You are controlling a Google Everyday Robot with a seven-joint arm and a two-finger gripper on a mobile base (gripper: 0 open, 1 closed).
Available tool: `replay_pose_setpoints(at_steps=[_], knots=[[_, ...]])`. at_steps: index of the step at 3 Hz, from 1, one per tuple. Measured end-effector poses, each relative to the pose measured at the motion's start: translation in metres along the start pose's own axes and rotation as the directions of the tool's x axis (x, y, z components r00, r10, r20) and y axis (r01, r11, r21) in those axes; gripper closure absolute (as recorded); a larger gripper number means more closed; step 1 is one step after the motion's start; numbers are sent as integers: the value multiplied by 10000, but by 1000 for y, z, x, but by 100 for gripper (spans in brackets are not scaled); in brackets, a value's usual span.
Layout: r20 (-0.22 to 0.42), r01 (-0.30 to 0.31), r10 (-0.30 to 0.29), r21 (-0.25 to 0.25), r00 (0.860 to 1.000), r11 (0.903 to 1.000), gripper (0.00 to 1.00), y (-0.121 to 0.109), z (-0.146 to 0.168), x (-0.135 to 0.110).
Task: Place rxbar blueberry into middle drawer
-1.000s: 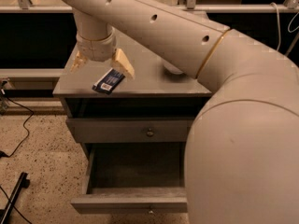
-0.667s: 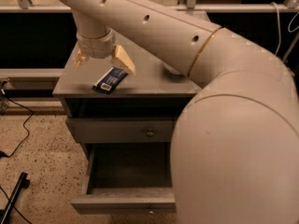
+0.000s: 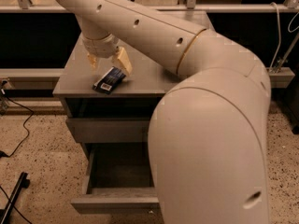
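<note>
The rxbar blueberry [image 3: 109, 80] lies flat on the grey cabinet top [image 3: 77, 76], near its front edge, with the white label end toward the front. My gripper [image 3: 108, 62] hangs just above the bar's far end, its two tan fingers [image 3: 123, 60] spread apart, one on each side of the bar. It holds nothing. The middle drawer [image 3: 117, 178] stands pulled out below, its dark inside showing. My arm's large white body hides the drawer's right part.
The closed upper drawer [image 3: 107, 129] sits under the cabinet top. A dark rail and ledge [image 3: 28, 73] run behind the cabinet. Black cables [image 3: 14, 139] lie on the speckled floor at the left, and a dark object [image 3: 14, 199] lies at the lower left.
My arm's body has swung left across the view and now covers more of the cabinet's right side. The gripper stays over the bar, which has not moved.
</note>
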State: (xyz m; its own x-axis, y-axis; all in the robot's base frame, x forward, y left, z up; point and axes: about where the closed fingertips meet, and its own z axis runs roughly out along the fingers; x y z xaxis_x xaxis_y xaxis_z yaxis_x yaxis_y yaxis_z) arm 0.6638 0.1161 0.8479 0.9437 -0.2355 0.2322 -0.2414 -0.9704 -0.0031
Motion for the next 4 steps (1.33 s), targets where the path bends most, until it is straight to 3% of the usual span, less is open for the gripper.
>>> replay_pose_setpoints(at_steps=[2,4], knots=[[225,-506,516,-409,9984,9979,38,11,13,7],[504,-624,652,-556,9966,9965,62,13,18,8]])
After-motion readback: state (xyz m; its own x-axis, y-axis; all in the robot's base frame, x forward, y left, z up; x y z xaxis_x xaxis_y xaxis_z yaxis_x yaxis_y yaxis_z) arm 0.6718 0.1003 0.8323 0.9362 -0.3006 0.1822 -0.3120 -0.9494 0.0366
